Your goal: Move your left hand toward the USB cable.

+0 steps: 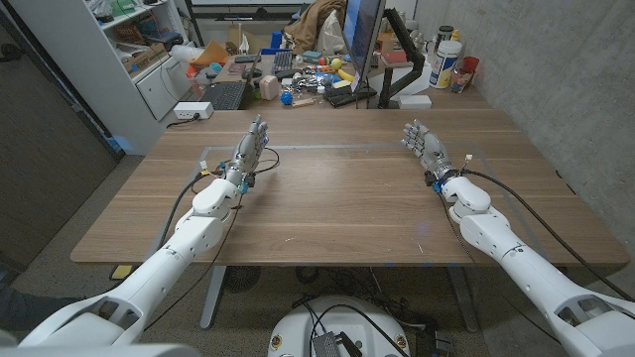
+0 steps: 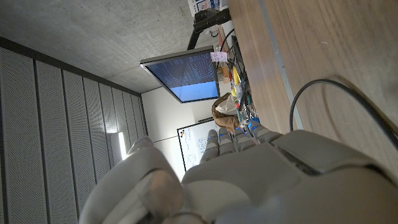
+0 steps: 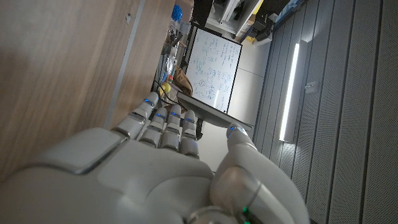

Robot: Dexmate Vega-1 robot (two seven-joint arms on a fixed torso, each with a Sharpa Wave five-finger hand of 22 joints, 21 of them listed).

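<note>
The left hand (image 1: 250, 149) stood open and empty near the wooden table (image 1: 337, 208) edge, ready to reach. I saw no USB cable. The right hand (image 1: 425, 149) waited open too.

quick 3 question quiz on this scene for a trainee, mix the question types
1. True or false: the left hand grips an object.
2. The monitor stands: A) beyond the wooden table's far edge B) between the hands C) under the right hand.
3. Fill in: both hands are ____, fingers apart, holding nothing.

Key: 1 false; 2 A; 3 open.
</note>
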